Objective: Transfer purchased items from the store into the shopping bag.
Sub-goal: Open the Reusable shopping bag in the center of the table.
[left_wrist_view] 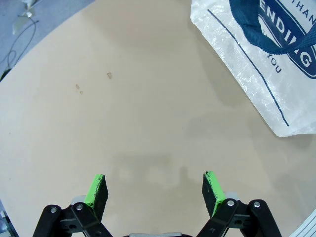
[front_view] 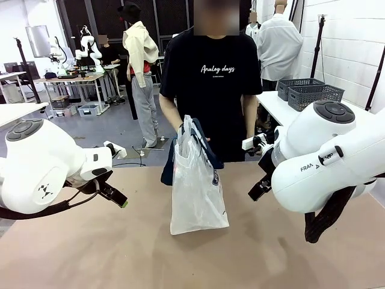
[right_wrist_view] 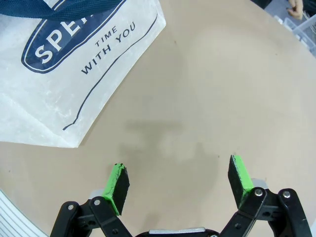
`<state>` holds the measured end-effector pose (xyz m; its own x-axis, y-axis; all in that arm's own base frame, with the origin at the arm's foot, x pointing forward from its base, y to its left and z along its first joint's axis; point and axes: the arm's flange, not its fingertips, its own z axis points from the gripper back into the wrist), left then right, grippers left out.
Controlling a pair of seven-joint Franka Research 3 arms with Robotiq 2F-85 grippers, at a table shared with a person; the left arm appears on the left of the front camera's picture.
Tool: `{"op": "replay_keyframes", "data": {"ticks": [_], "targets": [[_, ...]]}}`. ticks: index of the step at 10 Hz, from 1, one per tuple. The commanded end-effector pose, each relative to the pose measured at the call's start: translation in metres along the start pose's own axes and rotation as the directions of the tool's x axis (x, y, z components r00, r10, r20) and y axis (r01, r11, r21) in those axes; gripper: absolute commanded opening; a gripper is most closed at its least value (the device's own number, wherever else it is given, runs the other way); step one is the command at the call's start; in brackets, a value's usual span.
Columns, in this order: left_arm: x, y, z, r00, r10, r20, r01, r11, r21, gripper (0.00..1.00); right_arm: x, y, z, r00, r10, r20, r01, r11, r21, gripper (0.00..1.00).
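While a person (front_view: 210,78) at the far side steadies it from above, the shopping bag (front_view: 197,192) stands upright at the middle of the table (front_view: 120,253). Its base rests on the tabletop, its long axis is vertical and its mouth faces up. The person's hands are mostly hidden behind the bag's gathered top, where the navy handles bunch. The plastic is too cloudy to show whether anything is inside. In both wrist views the bag (left_wrist_view: 256,74) (right_wrist_view: 59,84) is cut off by the picture's edge, so its oval logo reads only in part.

The left gripper (front_view: 117,198) (left_wrist_view: 155,185) hangs over bare tabletop to the bag's left, jaws spread wide with nothing between them. The right gripper (front_view: 260,188) (right_wrist_view: 180,177) does the same on the other side, though in the front view its fingers are dark and seem partly masked by the arm. Neither touches the bag. Open table lies on both sides of the bag and in front of it. The far edge runs close behind it, next to the person. Grey lattice baskets (front_view: 310,93) sit on a white table well off to the right.
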<state>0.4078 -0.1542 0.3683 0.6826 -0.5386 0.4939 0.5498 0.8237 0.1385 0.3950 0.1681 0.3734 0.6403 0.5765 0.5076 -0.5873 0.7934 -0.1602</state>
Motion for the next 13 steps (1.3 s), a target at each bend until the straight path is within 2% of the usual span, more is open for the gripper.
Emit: {"op": "replay_keyframes", "data": {"ticks": [1,13], "targets": [[-0.0006,0.0013,0.0001,1.000,0.003,0.000,-0.003,1.000,0.001,1.00,0.0000,-0.0001,0.0000,1.000,0.000,0.000,0.000,1.000,0.000,1.00],[-0.0006,0.0013,0.0001,1.000,0.003,0.000,-0.003,1.000,0.001,1.00,0.0000,-0.0001,0.0000,1.000,0.000,0.000,0.000,1.000,0.000,1.00]]}}
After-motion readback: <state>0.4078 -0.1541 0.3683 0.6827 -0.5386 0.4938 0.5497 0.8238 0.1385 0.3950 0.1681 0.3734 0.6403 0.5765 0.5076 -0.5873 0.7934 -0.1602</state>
